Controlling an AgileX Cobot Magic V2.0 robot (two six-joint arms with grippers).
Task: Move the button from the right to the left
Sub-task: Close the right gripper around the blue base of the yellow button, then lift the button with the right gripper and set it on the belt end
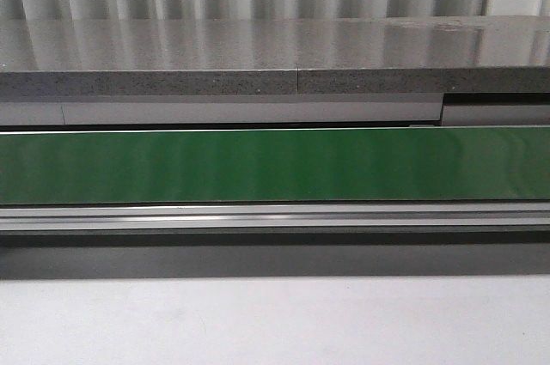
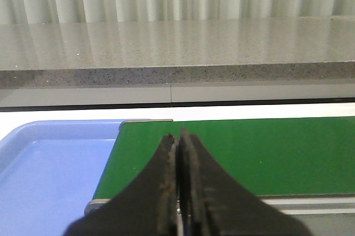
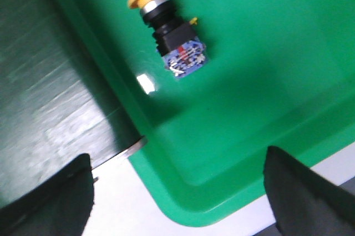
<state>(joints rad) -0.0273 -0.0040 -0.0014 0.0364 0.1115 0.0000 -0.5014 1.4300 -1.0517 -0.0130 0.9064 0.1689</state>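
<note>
The button (image 3: pixel 168 28) lies on its side in a green tray (image 3: pixel 266 136) in the right wrist view, with a yellow-orange cap, black body and blue contact block. My right gripper (image 3: pixel 177 191) is open above the tray's corner, its black fingers (image 3: pixel 55 202) wide apart, and the button lies well beyond them. My left gripper (image 2: pixel 179 139) is shut and empty, held over the near end of the green belt (image 2: pixel 249 152). The front view shows no gripper and no button.
A blue tray (image 2: pixel 50 164) sits beside the belt's end in the left wrist view. The green conveyor belt (image 1: pixel 275 166) runs across the front view, with a metal rail (image 1: pixel 275 217) in front and a grey stone ledge (image 1: pixel 275 56) behind. A dark belt surface (image 3: pixel 50 97) borders the green tray.
</note>
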